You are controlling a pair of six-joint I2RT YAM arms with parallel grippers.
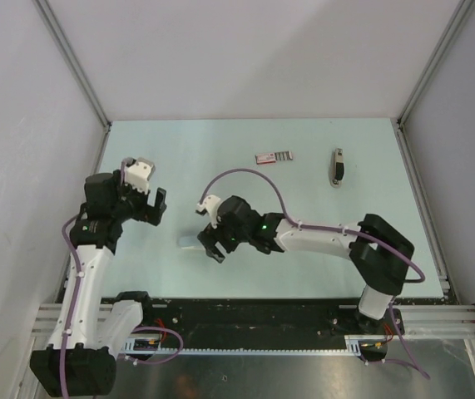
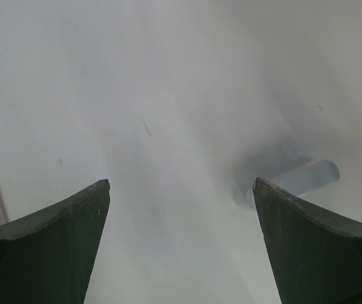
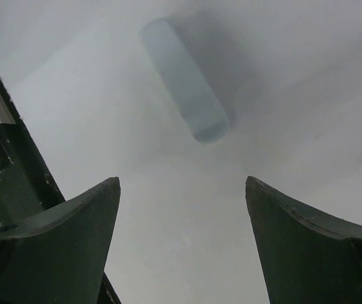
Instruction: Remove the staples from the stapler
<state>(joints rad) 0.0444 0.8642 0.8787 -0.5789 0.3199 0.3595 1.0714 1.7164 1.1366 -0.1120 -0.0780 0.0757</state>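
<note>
A pale blue oblong stapler [image 1: 190, 242] lies flat on the light table, left of centre. In the right wrist view it [image 3: 184, 79] lies ahead of my fingertips and apart from them. In the left wrist view its end [image 2: 307, 177] shows behind the right finger. My right gripper [image 1: 212, 247] is open and empty, hovering right beside the stapler [image 3: 181, 182]. My left gripper [image 1: 147, 208] is open and empty, raised to the left of the stapler [image 2: 181, 183]. A small red and silver staple piece [image 1: 274, 156] lies further back.
A small dark grey and silver object [image 1: 336, 166] lies at the back right of the table. White walls with metal posts [image 1: 71, 58] enclose the table on three sides. The black base rail [image 1: 254, 320] runs along the near edge.
</note>
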